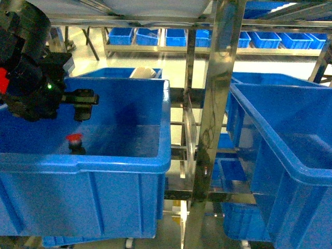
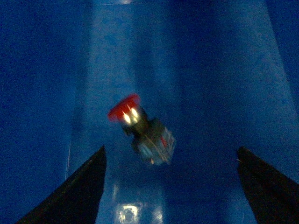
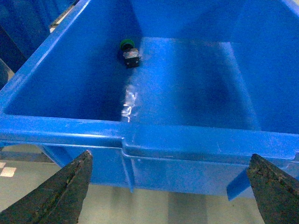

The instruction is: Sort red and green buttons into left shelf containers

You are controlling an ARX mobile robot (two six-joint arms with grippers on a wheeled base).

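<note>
The red button (image 2: 140, 130) is falling tilted into the left blue bin (image 1: 119, 158), below the left gripper (image 2: 170, 186) whose jaws stand wide and empty, while the right gripper (image 3: 170, 186), also wide apart, hovers outside another bin (image 3: 187, 144) holding the green button (image 3: 128, 51).
</note>
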